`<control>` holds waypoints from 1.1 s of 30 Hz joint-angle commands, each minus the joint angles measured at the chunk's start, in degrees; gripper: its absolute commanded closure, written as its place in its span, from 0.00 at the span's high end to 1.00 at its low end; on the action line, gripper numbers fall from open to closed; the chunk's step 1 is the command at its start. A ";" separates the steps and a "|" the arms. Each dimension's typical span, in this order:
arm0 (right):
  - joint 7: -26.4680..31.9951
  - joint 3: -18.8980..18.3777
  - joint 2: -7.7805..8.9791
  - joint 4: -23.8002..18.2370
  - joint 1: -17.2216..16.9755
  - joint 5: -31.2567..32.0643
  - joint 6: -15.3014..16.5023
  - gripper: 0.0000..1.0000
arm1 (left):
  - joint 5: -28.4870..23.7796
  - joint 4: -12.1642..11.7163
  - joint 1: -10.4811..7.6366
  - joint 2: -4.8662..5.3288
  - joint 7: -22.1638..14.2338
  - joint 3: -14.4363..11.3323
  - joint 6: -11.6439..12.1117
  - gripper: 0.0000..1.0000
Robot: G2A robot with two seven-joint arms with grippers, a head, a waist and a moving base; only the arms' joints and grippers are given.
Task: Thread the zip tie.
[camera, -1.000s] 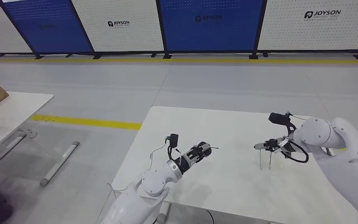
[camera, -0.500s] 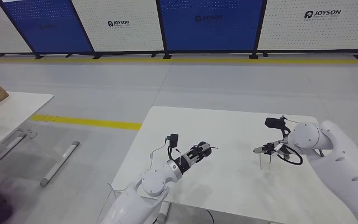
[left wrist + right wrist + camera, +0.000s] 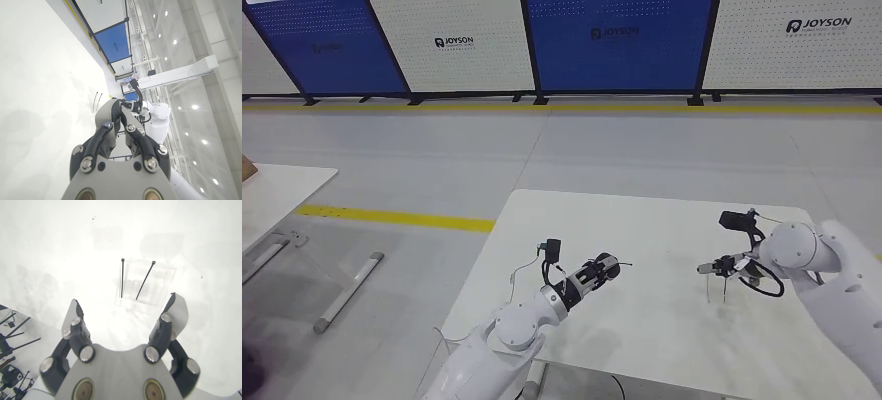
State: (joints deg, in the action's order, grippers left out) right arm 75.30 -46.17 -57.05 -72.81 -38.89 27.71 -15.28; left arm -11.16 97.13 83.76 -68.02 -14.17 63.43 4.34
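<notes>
Two black zip ties [image 3: 122, 278] [image 3: 145, 280] stand upright in a small clear holder [image 3: 162, 285] on the white table [image 3: 642, 230]. My right gripper [image 3: 125, 304] hovers over them, open, with its fingers spread to either side of the holder and nothing between them. In the top view the right gripper [image 3: 709, 268] sits at the table's right side, just above the ties [image 3: 718, 287]. My left gripper [image 3: 119, 111] is shut, held well above the table's near left part [image 3: 607, 266], pointing across at the ties [image 3: 96, 101] and the right arm [image 3: 158, 111].
The table's edge [image 3: 36, 321] runs close beside the right gripper, with dark gear on the floor below it. Bare white tabletop lies between the two arms. Another white table [image 3: 277, 195] stands far off to the left.
The right arm has drawn in slightly, and its gripper has moved a little down and closer to the zip ties. The left arm has not moved.
</notes>
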 commanded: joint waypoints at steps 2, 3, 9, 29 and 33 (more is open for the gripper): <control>0.67 -0.39 0.15 -0.38 -0.31 0.58 -0.33 0.47 | 0.00 0.00 0.00 0.00 0.00 0.00 0.00 0.00; 1.44 -0.32 0.19 -0.49 -0.27 1.30 -0.95 0.46 | 0.00 0.00 0.00 0.00 0.00 0.00 0.00 0.00; 4.35 1.24 -0.40 1.19 0.71 3.16 -3.22 0.43 | 0.00 0.00 0.00 0.00 0.00 0.00 0.00 0.00; 4.35 8.79 -4.27 13.51 7.01 0.02 -3.92 0.29 | 0.00 0.00 0.00 0.00 0.00 0.00 0.00 0.00; 4.35 10.45 -5.38 16.32 8.53 -0.78 -3.79 0.28 | 0.00 0.00 0.00 0.00 0.00 0.00 0.00 0.00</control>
State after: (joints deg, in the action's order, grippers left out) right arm 79.64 -36.04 -62.21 -57.11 -30.69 27.02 -19.05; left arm -11.16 97.13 83.76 -68.02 -14.17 63.43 4.34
